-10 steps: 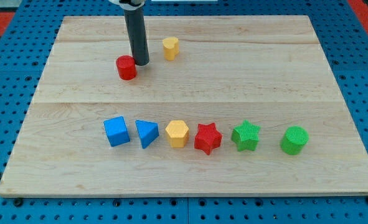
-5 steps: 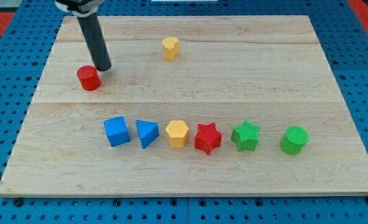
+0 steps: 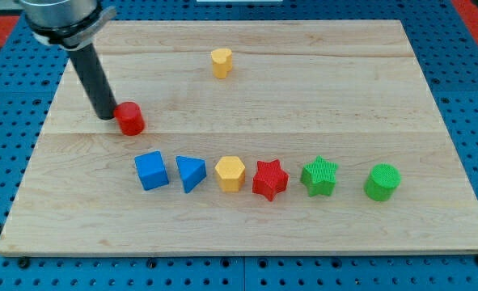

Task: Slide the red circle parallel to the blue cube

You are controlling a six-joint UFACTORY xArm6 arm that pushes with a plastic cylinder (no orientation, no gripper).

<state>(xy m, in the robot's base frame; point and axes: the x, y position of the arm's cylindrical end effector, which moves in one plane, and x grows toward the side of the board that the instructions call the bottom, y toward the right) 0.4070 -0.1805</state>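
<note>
Camera view, the only one on hand. No gripper or hand fitted, so nothing to report as released, clenched or grasping: just a dark rod ending at my tip (image 3: 107, 115), planted on the wooden board (image 3: 433, 218) toward the view's left. Touching, or as good as touching, the red circle (image 3: 130, 118) on that block's left flank. Red circle itself sitting above and slightly left of the blue cube (image 3: 151, 170), apart from it with bare wood between.

Along the lower half, a row running rightward from the blue cube: blue triangle (image 3: 191, 173), yellow hexagon (image 3: 230, 173), red star (image 3: 270, 179), green star (image 3: 319, 176), green cylinder (image 3: 382, 182). Up near the view's top, alone and well apart, a second yellow block (image 3: 221, 62), shape hard to call.

Judged from the layout: step in hand looks like nudging the red circle into line with the blue cube, most likely rightward to a place straight above it. Best done by staying behind the circle on its left side and pushing rightward, keeping contact through the block's centre so a round body does not slip off sideways. Worth slowing near the cube to avoid knocking it or the blue triangle. Pushing from the present left-side contact would probably send the circle rightward, above the row, into line with the cube.
</note>
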